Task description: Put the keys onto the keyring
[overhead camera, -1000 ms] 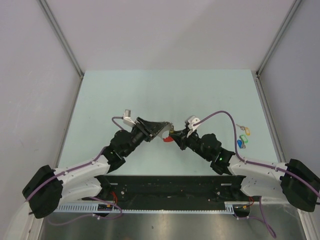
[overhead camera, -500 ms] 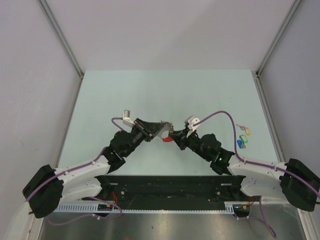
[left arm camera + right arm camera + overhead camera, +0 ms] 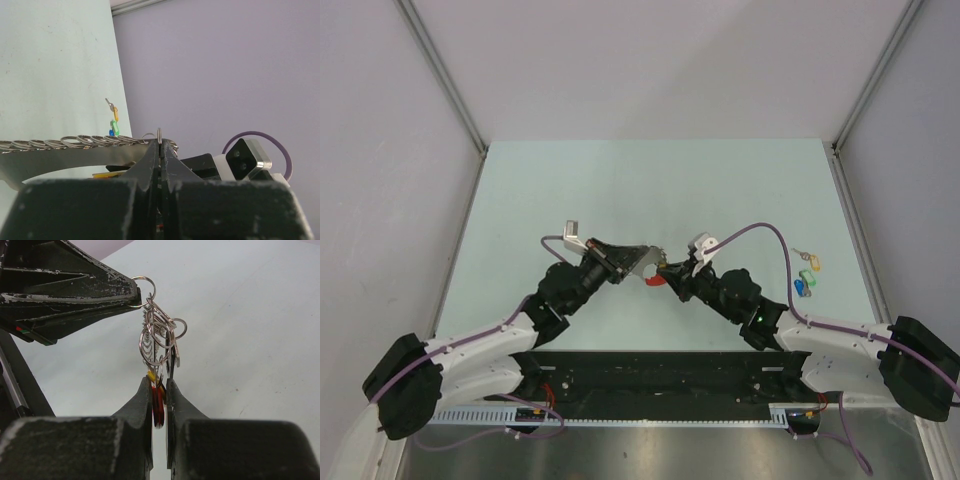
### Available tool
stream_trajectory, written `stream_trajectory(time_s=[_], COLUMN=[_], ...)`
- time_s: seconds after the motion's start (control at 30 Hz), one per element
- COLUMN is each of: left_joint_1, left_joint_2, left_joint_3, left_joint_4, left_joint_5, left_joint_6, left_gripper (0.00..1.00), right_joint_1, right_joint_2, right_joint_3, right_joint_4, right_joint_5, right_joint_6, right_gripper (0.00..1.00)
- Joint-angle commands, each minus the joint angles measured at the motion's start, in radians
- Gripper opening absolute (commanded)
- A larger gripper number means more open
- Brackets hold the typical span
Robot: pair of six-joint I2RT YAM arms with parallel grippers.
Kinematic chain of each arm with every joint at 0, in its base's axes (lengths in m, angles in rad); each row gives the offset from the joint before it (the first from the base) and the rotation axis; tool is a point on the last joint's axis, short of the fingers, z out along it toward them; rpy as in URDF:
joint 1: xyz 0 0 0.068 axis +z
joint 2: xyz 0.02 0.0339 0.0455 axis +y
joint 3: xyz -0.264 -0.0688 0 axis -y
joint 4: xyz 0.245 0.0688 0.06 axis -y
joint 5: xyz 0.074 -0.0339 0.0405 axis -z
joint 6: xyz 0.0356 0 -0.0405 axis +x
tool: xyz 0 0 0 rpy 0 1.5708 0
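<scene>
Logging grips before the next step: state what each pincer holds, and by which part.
Left pincer pinches a small silver ring at its rim. Right pincer clamps the red band under the linked rings.

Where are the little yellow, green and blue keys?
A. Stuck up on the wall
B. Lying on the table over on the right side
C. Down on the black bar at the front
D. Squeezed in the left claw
B: the coloured keys lie loose in a small bunch on the table, near its right edge, with nothing holding them.

Keys [image 3: 806, 274] right of keyring [image 3: 654, 275], well apart.
</scene>
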Motion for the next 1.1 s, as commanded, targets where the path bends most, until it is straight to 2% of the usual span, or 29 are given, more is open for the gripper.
stream_trajectory(time_s=[0.0, 0.17, 0.3, 0.43, 0.6, 0.73, 0.77, 0.83, 0.87, 0.9, 0.97, 1.07], left_joint_1=[-0.005, -0.005, 0.002, 0.042, 0.143, 0.163, 0.168, 0.176, 0.179, 0.180, 0.183, 0.183], left_joint_2=[-0.046, -0.114, -0.163, -0.186, -0.120, -0.036, -0.014, 0.039, 0.059, 0.090, 0.122, 0.208], left_joint_3=[0.009, 0.032, 0.073, 0.139, 0.279, 0.438, 0.470, 0.561, 0.595, 0.622, 0.702, 0.823], left_joint_4=[-0.034, -0.183, -0.328, -0.454, -0.630, -0.770, -0.812, -0.911, -0.953, -0.982, -1.072, -1.228], left_joint_5=[-0.016, -0.036, -0.037, 0.019, 0.255, 0.380, 0.401, 0.450, 0.469, 0.474, 0.512, 0.541], left_joint_6=[0.011, 0.080, 0.194, 0.309, 0.487, 0.659, 0.726, 0.803, 0.874, 0.912, 1.020, 1.154], left_gripper=[0.00, 0.00, 0.01, 0.01, 0.00, 0.00, 0.00, 0.01, 0.00, 0.00, 0.00, 0.00], right_joint_1=[0.007, 0.007, 0.007, 0.008, 0.016, 0.020, 0.020, 0.022, 0.020, 0.017, 0.005, -0.038], right_joint_2=[-0.005, -0.022, -0.048, -0.066, -0.079, -0.086, -0.088, -0.094, -0.106, -0.114, -0.140, -0.163], right_joint_3=[0.001, -0.004, -0.007, -0.011, -0.016, -0.014, -0.014, -0.002, 0.004, 0.010, 0.039, 0.088], right_joint_4=[0.050, 0.022, -0.004, -0.045, -0.079, -0.099, -0.105, -0.143, -0.162, -0.180, -0.246, -0.332], right_joint_5=[0.060, 0.085, 0.077, 0.078, 0.117, 0.080, 0.050, -0.029, -0.053, -0.105, -0.136, -0.260], right_joint_6=[-0.019, -0.061, -0.104, -0.131, -0.186, -0.248, -0.268, -0.279, -0.275, -0.275, -0.269, -0.267], right_gripper=[0.00, 0.00, 0.00, 0.00, 0.01, 0.05, 0.14, 0.23, 0.33, 0.38, 0.47, 0.54])
